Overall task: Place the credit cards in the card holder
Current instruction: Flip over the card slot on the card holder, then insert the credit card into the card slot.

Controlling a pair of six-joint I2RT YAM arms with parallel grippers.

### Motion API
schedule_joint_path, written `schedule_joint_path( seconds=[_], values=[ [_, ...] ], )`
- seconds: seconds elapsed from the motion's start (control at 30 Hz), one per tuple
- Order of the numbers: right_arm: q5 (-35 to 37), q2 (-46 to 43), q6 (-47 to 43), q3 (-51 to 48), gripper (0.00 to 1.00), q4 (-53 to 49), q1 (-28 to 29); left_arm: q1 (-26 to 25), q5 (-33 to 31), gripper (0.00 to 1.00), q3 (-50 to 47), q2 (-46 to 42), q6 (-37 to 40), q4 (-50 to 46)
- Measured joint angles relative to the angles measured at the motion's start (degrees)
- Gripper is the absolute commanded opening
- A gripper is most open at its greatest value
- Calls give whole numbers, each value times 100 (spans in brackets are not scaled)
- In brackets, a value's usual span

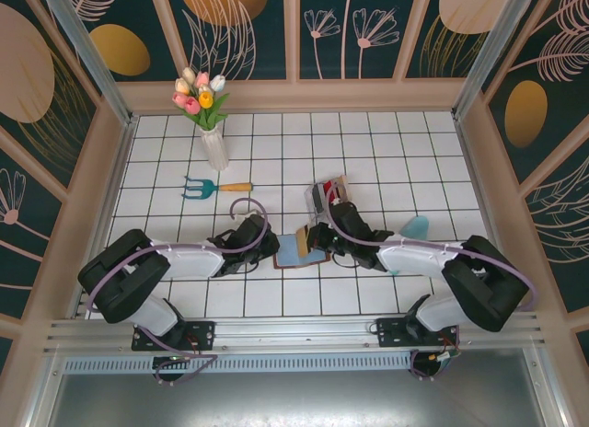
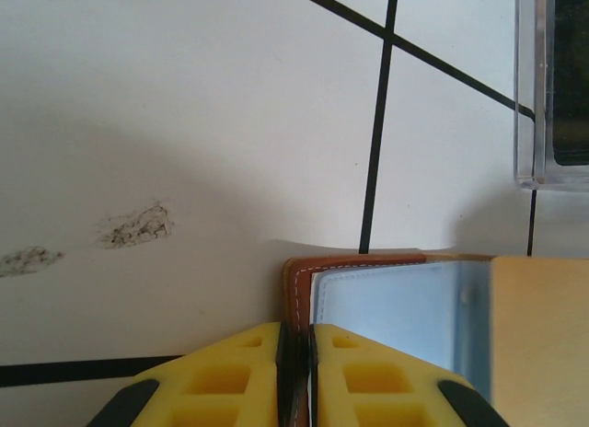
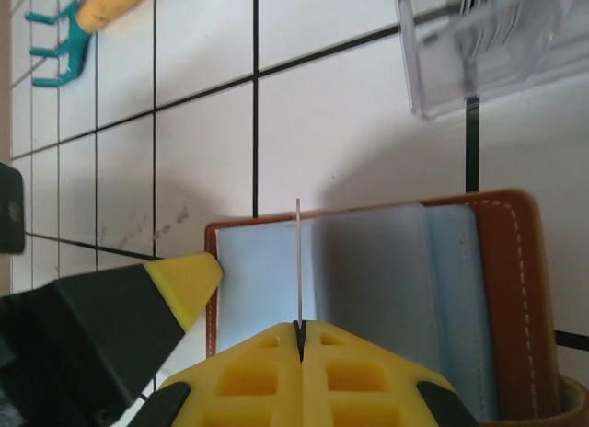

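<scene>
so the left gripper (image 2: 295, 342) is pinching the edge of the open wallet (image 2: 382, 307), and the right gripper (image 3: 301, 329) is clamped on a card (image 3: 298, 261) standing edge-on over the wallet

The brown wallet (image 1: 291, 252) lies open and flat on the tabletop (image 1: 368, 151), pale blue pockets up, white stitching round its rim. My left gripper (image 2: 296, 340) pinches one edge. A tan card (image 2: 543, 335) stands on edge over the pockets, clamped in my right gripper (image 3: 300, 328). More cards (image 3: 511, 4) sit in the clear rack (image 3: 460, 77) nearby.

right gripper (image 3: 301, 328) pinching card (image 3: 298, 261) edge-on | card holder (image 3: 386, 289) open beneath
</scene>
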Motion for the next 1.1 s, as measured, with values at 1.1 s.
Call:
schedule_joint_path(
  seconds=[1.1],
  values=[
    [264,520,254,-509,0,1244,212,13,-66,13,17,26,0,-7]
  ],
)
